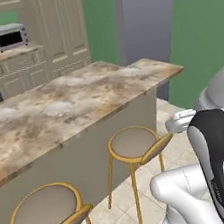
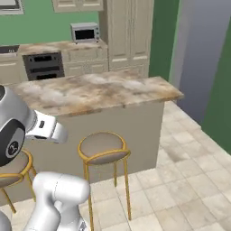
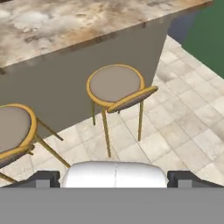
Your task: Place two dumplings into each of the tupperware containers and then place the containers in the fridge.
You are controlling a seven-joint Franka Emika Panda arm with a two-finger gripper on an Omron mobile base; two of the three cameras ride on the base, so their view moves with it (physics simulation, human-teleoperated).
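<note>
Hand [image 3: 114,178] spread wide, holding nothing — facing the island.
Nearest, two gold-framed stools [image 3: 116,85] on the tiled floor [image 2: 189,180]; behind them the marble counter [image 1: 68,107] — beyond, a microwave [image 2: 85,32] and oven [image 2: 43,65]. Task items: cannot tell where.

A long island counter [image 1: 68,107] is set across the middle of the room, and two stools [image 1: 135,144] are placed side by side on the tiled floor [image 2: 189,180] before its near side, their seats standing just out in front of the overhanging front edge. Behind the island, a back counter [image 2: 58,46] is run along the far wall, with a microwave [image 2: 85,32] standing on it toward its right end and a built-in oven [image 2: 43,65] fitted below, left of the microwave. Tall cabinets [image 2: 128,31] are ranged immediately right of the back counter. In the hand view, the right stool [image 3: 116,85] is seen near the island's right end.
</note>
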